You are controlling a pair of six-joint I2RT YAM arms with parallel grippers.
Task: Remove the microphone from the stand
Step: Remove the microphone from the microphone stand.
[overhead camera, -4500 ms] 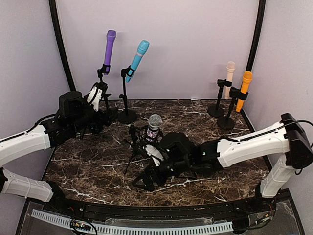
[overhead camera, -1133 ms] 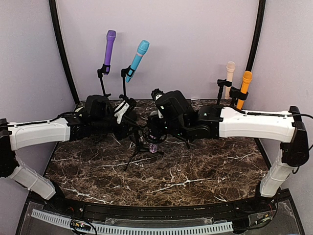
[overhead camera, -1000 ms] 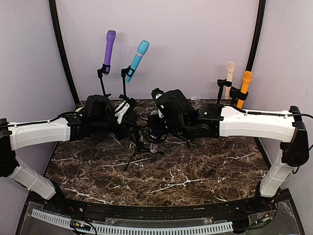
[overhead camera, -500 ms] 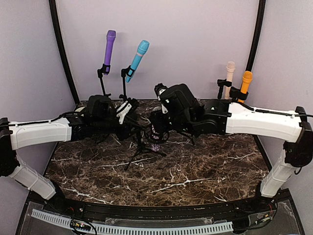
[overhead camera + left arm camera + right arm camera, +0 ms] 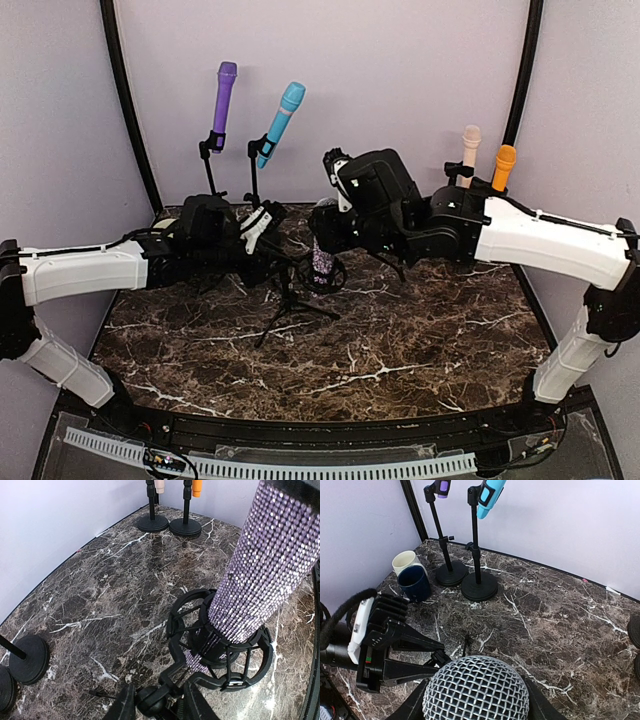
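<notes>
Your right gripper clamps the microphone, its base inside the stand ring. Your left gripper pinches the stand's joint.

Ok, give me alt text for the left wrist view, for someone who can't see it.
A glittery purple microphone slants down into the black ring mount of a small stand, whose joint the left gripper clamps at the bottom edge. Behind lies a dark marble table with round stand bases.
</notes>
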